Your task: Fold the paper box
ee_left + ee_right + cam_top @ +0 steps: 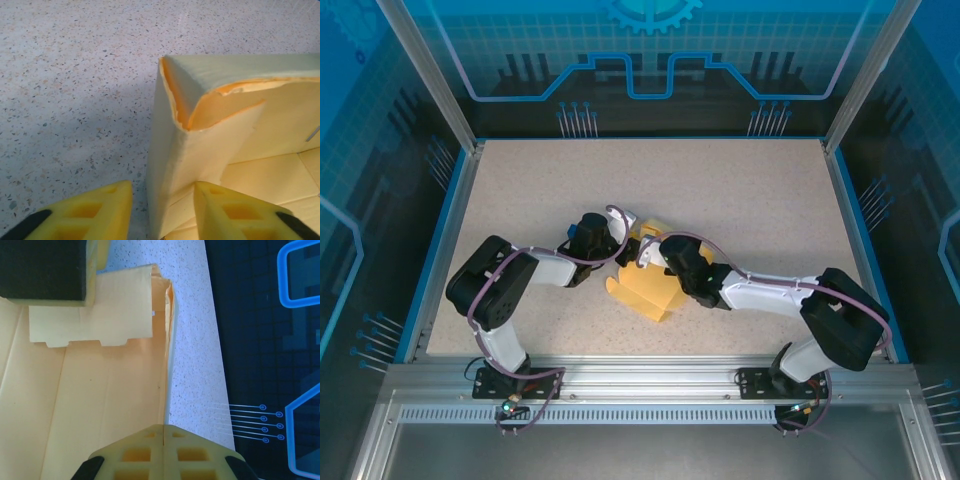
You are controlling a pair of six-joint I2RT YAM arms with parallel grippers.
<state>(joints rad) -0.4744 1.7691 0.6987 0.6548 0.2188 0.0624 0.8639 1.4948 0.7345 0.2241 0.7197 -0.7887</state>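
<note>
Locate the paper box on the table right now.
In the top view the paper box lies centrally on the table, with the left gripper and right gripper at its far end.

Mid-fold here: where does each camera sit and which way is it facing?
Top external: above and behind the robot, looking down on the table, left arm, right arm, and the paper box between left gripper and right gripper.
Left wrist: looks along its open jaws astride a box wall, table beyond.
Right wrist: looks along its shut jaws pinching the box's edge, table and enclosure beyond.
Shared: all three show the box and table.
</note>
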